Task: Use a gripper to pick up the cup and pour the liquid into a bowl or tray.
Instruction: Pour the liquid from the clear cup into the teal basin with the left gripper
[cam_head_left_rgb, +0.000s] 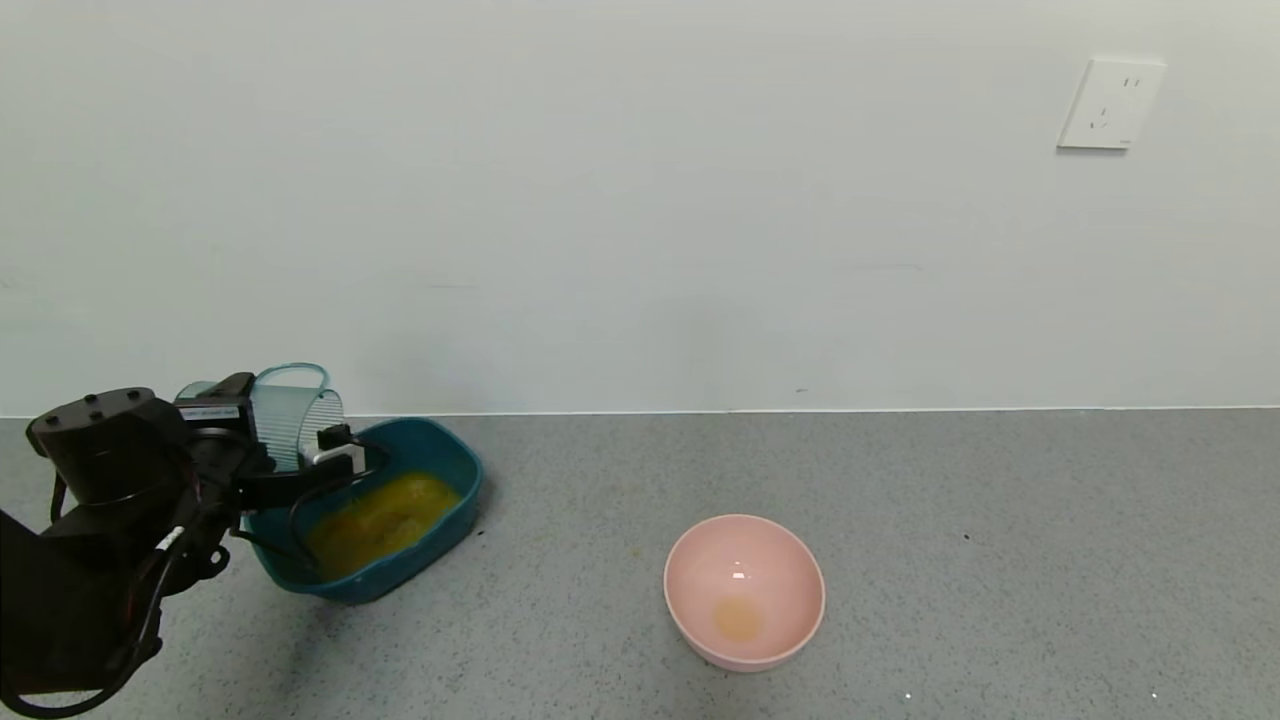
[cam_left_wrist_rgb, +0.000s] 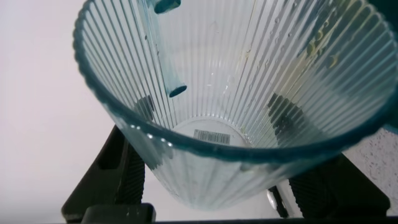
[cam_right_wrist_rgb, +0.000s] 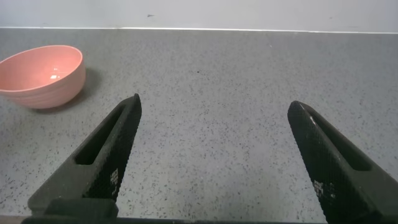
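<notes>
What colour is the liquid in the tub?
Orange-yellow liquid in the dark teal tub, clearest in the head view.

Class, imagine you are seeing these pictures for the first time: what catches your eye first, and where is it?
The left gripper at the left holds the ribbed cup, apparently empty, above the teal tub, and orange-yellow liquid pools in the tub. Next comes the pink bowl standing alone to the right on the grey counter, with a yellowish stain inside. The right gripper hangs open above bare counter.

The ribbed pale blue-green cup (cam_head_left_rgb: 292, 412), emptied, hangs tilted above the teal tub's (cam_head_left_rgb: 455, 455) far rim, orange-yellow liquid (cam_head_left_rgb: 383, 520) pooled inside that tub.
</notes>
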